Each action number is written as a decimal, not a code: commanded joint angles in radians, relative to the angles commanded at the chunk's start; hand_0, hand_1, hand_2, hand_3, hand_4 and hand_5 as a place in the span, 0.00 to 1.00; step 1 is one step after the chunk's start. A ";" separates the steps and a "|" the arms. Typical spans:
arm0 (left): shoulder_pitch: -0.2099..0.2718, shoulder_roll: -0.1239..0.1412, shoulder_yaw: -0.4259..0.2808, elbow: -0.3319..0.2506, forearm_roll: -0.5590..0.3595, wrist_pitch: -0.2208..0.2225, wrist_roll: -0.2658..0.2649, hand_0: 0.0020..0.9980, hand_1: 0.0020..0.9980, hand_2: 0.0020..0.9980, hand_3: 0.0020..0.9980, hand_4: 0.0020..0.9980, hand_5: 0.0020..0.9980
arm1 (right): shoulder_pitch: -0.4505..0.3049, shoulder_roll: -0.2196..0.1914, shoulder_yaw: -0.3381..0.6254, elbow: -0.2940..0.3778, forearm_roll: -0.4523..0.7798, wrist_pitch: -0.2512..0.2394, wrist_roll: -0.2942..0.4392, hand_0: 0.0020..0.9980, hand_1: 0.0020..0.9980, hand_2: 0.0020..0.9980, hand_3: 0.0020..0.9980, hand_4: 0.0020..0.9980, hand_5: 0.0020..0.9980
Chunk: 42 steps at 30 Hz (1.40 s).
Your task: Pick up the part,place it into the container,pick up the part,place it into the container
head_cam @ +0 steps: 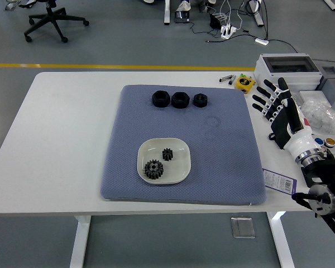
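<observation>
Two black gears lie in the pale square dish [178, 167] on the blue-grey mat [223, 151]: a larger gear [153, 169] at the front left and a smaller gear [167, 154] behind it. Three black nut-like parts [179, 100] stand in a row near the mat's far edge. My right hand [276, 106] is off the mat's right edge over the white table, fingers spread and pointing away, holding nothing. The left arm does not show.
A grey box [285, 68] stands at the table's far right, with a small yellow object [245, 82] and plastic bags [318, 114] beside it. A printed label [279, 181] lies near the mat's front right corner. An office chair [53, 19] stands on the floor beyond.
</observation>
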 joint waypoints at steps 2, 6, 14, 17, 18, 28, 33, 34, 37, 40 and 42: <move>-0.002 0.000 0.011 0.000 -0.011 -0.001 -0.004 0.85 0.80 0.84 0.61 0.54 0.80 | -0.012 0.008 0.016 -0.003 -0.018 0.003 0.000 0.92 0.87 0.91 0.94 1.00 0.95; -0.004 -0.001 0.027 0.000 -0.030 -0.003 -0.012 0.85 0.80 0.84 0.61 0.54 0.80 | -0.034 0.028 0.047 -0.007 -0.044 0.015 0.005 0.92 0.87 0.91 0.94 1.00 0.95; -0.004 -0.003 0.023 0.000 -0.021 -0.001 -0.010 0.84 0.80 0.84 0.61 0.54 0.80 | -0.071 0.057 0.072 -0.009 -0.111 0.017 0.020 0.90 0.86 0.89 0.90 1.00 0.97; -0.003 -0.004 0.021 0.000 -0.015 0.000 -0.009 0.84 0.80 0.84 0.61 0.54 0.80 | -0.081 0.061 0.071 -0.010 -0.117 0.015 0.029 0.90 0.86 0.89 0.90 1.00 0.97; -0.002 -0.005 0.018 0.000 -0.011 0.001 -0.007 0.84 0.80 0.84 0.61 0.54 0.80 | -0.084 0.063 0.070 -0.011 -0.120 0.015 0.035 0.90 0.86 0.89 0.90 1.00 0.97; 0.005 -0.007 0.010 0.000 0.010 0.001 0.003 0.84 0.80 0.83 0.61 0.54 0.81 | -0.093 0.082 0.062 -0.019 -0.106 -0.001 0.079 0.87 0.84 0.89 0.87 1.00 0.96; 0.007 -0.007 0.001 0.000 0.022 0.000 0.004 0.84 0.79 0.83 0.61 0.54 0.81 | -0.093 0.086 0.061 -0.016 -0.118 -0.008 0.089 0.87 0.84 0.89 0.87 1.00 0.95; 0.008 -0.007 0.001 0.000 0.022 0.000 0.004 0.84 0.79 0.83 0.61 0.54 0.81 | -0.094 0.086 0.060 -0.016 -0.121 -0.008 0.092 0.87 0.84 0.89 0.87 1.00 0.95; 0.009 -0.007 0.000 0.000 0.024 0.000 0.004 0.84 0.79 0.83 0.61 0.54 0.81 | -0.094 0.085 0.054 -0.018 -0.120 -0.019 0.119 0.87 0.84 0.89 0.87 1.00 0.95; 0.007 -0.008 0.002 0.000 0.020 0.000 0.002 0.84 0.79 0.83 0.61 0.53 0.81 | -0.093 0.085 0.052 -0.022 -0.108 -0.021 0.140 0.86 0.84 0.88 0.91 1.00 0.95; 0.006 -0.009 0.004 0.000 0.016 -0.001 0.001 0.84 0.79 0.83 0.61 0.53 0.81 | -0.092 0.084 0.050 -0.022 -0.112 -0.014 0.136 0.86 0.84 0.88 0.91 1.00 0.95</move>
